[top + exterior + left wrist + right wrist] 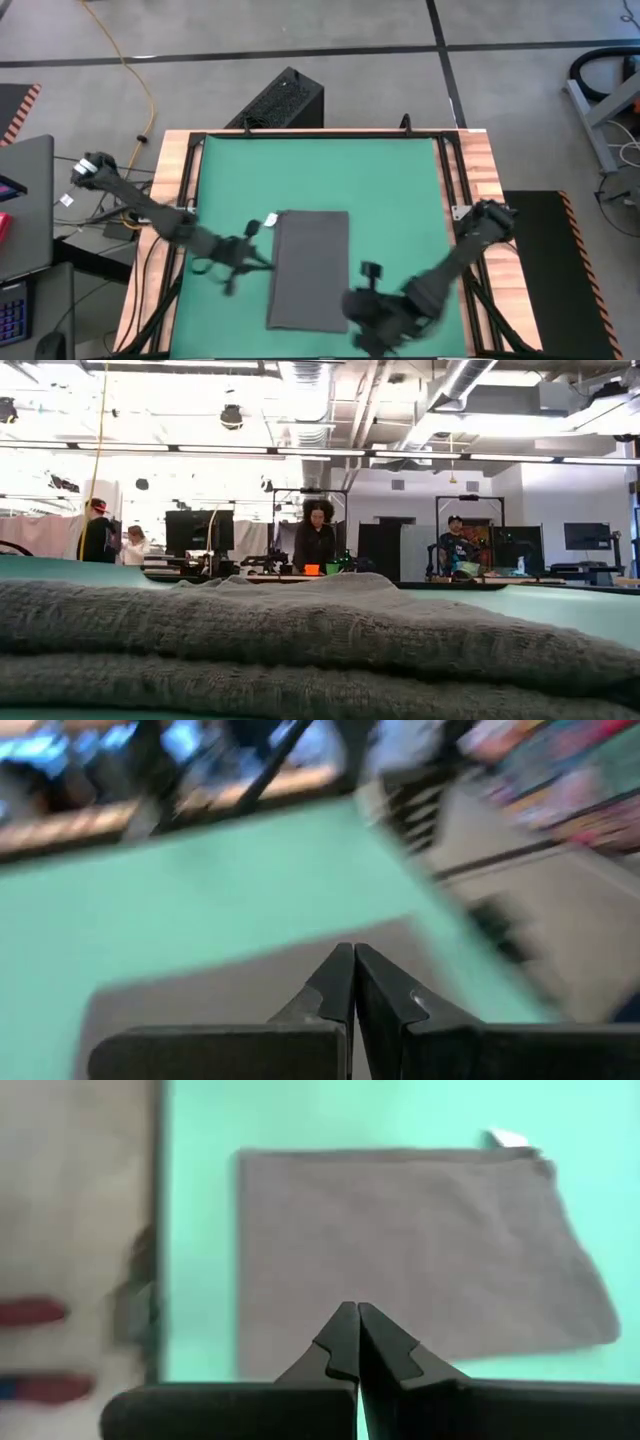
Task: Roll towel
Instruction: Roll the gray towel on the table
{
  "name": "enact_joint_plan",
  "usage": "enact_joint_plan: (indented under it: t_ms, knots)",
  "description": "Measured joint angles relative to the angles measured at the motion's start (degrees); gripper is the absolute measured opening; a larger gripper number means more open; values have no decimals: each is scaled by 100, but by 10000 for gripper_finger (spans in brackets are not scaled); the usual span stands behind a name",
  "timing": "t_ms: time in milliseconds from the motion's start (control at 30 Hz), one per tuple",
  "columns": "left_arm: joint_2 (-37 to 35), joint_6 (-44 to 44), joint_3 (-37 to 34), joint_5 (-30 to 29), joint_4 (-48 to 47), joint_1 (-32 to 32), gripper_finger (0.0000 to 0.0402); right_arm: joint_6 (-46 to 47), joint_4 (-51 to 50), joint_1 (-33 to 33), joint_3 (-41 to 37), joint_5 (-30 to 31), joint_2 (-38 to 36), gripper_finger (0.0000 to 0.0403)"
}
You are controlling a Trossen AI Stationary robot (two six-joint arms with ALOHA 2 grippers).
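A plain dark grey soft towel (310,268), folded into a long rectangle, lies flat on the green mat (320,170) that covers the wooden-edged table (482,170), a little toward the near side of the mat and roughly midway between the two arms. Its small white tag (270,219) sticks out at the far corner on the left arm's side. The left gripper (262,262) is well above the mat just beside the towel's long left edge, near its middle; in the left wrist view its two dark fingers (335,985) are pressed together with nothing between them, their tips over the grey cloth. The right gripper (352,303) is at the towel's near right corner, just beside the cloth; in the right wrist view its dark fingers (340,1342) meet at the tips, holding nothing, with the towel (410,1250) spread on the mat ahead of them and the white tag (508,1139) at the far corner. From table height the towel (300,640) fills the foreground as two stacked folded layers of coarse grey weave, with the mat's green surface (560,610) behind it. Beyond the table, several people (316,535) stand at desks with monitors in a bright open workshop. A black box (280,100) stands on the floor past the table's far edge.
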Motion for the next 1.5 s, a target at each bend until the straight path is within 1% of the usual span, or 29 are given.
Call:
enact_joint_plan:
  t_ms: [67, 133, 200, 233, 333, 433, 500, 567, 600, 667, 733, 767, 833, 900, 967, 1033, 1100, 1133, 1200, 1267, 1333, 1367, 1433, 1467, 1500]
  knots:
    - [-434, 20, 184, 55, -218, -534, 0, 198, -273, 288, -7, -5, -165, 20]
    - [-684, -10, 296, 70, -332, -1060, 2, 533, -701, 509, -7, 8, -235, 29]
    - [-741, -174, 325, -34, -473, -1545, 10, 919, -1138, 656, -7, -81, -244, 46]
    - [-687, -265, 341, -69, -541, -1766, 17, 1033, -1259, 708, -7, -284, -216, 57]
    - [-229, -434, 411, -73, -553, -2260, 51, 1128, -1358, 806, -15, -928, -181, 100]
    - [429, -449, 636, 61, -448, -2566, 97, 965, -1239, 861, -11, -964, -195, 154]
    - [881, -175, 828, 202, -450, -2659, 132, 768, -1350, 875, -11, -967, -195, 190]
    - [1332, 339, 1006, 193, -459, -2675, 165, 638, -1414, 842, -92, -913, -194, 218]
    - [1532, 587, 1069, 53, -462, -2666, 180, 603, -1391, 803, -168, -847, -199, 228]
    - [1945, 758, 1155, -410, -438, -2614, 206, 546, -1358, 746, -364, -803, -201, 238]
    - [2339, 694, 1167, -733, -475, -2490, 224, 267, -1111, 705, -629, -916, -201, 239]
    - [2513, 584, 1171, -768, -478, -2421, 230, 60, -855, 686, -808, -1030, -202, 238]
    - [2772, 402, 1201, -655, -478, -2281, 236, -189, -200, 655, -1181, -1284, -213, 232]
    - [2904, 191, 1289, -567, -433, -2170, 237, -391, 494, 599, -1544, -1361, -297, 225]
    - [2862, 136, 1424, -679, -514, -2076, 237, -587, 855, 542, -1850, -1264, -595, 220]
    - [2609, 392, 1595, -989, -838, -1957, 237, -706, 748, 458, -2201, -748, -1103, 215]
    - [2200, 606, 1737, -1392, -1334, -1791, 238, -714, 358, 329, -2634, -235, -1764, 212]
    - [1959, 641, 1801, -1480, -1606, -1675, 238, -691, 219, 250, -2843, -31, -2118, 211]
    - [1397, 541, 1873, -1486, -2066, -1389, 238, -651, 276, 78, -3250, 192, -2988, 209]
    - [839, 170, 1837, -1212, -2136, -1081, 238, -652, 493, -85, -3650, 258, -3827, 207]
    - [512, -144, 1673, -622, -2119, -867, 238, -635, 1062, -238, -4176, 167, -4453, 205]
    - [468, -117, 1589, -257, -2184, -852, 237, -654, 1368, -296, -4446, 33, -4681, 205]
    - [514, 375, 1411, 483, -2389, -988, 234, -933, 2092, -350, -4984, -444, -4929, 204]
    - [574, 699, 1276, 643, -2491, -1092, 233, -1086, 2381, -354, -5219, -678, -4933, 203]
    - [634, 962, 1173, 629, -2517, -1180, 232, -1241, 2619, -355, -5430, -838, -4882, 203]
